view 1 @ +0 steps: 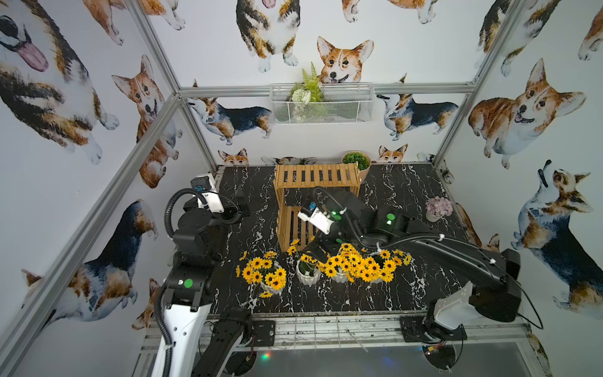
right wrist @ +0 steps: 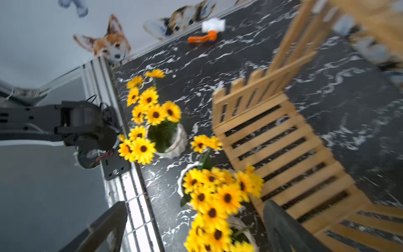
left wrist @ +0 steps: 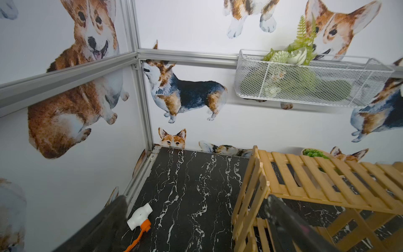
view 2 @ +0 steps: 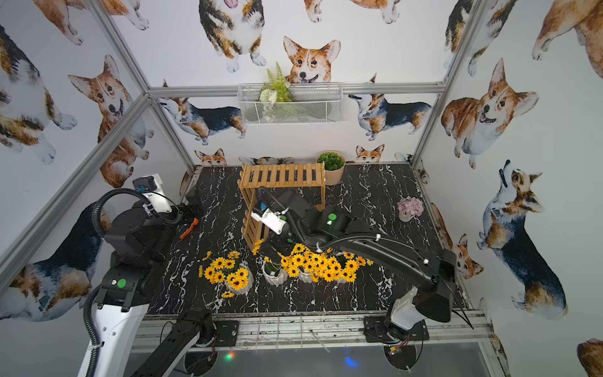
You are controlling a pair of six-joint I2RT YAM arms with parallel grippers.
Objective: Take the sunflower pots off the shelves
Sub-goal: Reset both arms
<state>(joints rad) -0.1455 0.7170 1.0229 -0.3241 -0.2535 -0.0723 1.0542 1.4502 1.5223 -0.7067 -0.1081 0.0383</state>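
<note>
Several sunflower pots, white and ribbed with yellow blooms, stand in a row on the black marbled table in front of the shelves [view 1: 315, 182]: a left pot [view 1: 268, 277], a middle pot [view 1: 308, 275] and more at the right [view 1: 368, 266]. Both slatted tiers of the shelves [left wrist: 322, 183] are bare. My right gripper [view 1: 318, 252] hangs over the row with its jaws wide open; in the right wrist view [right wrist: 196, 235] blurred sunflowers [right wrist: 214, 196] lie below and between the fingers, ungripped. My left gripper [left wrist: 196, 237] is open and holds nothing, at the left rear of the table beside the shelves.
A beige pot with a green succulent [view 1: 357, 162] stands behind the shelves' right end. A white pot of pale pink flowers [view 1: 438, 209] sits at the right edge. A white wire basket [view 1: 346, 107] hangs on the back wall. A white-and-orange tool [left wrist: 140, 219] lies near the left wall.
</note>
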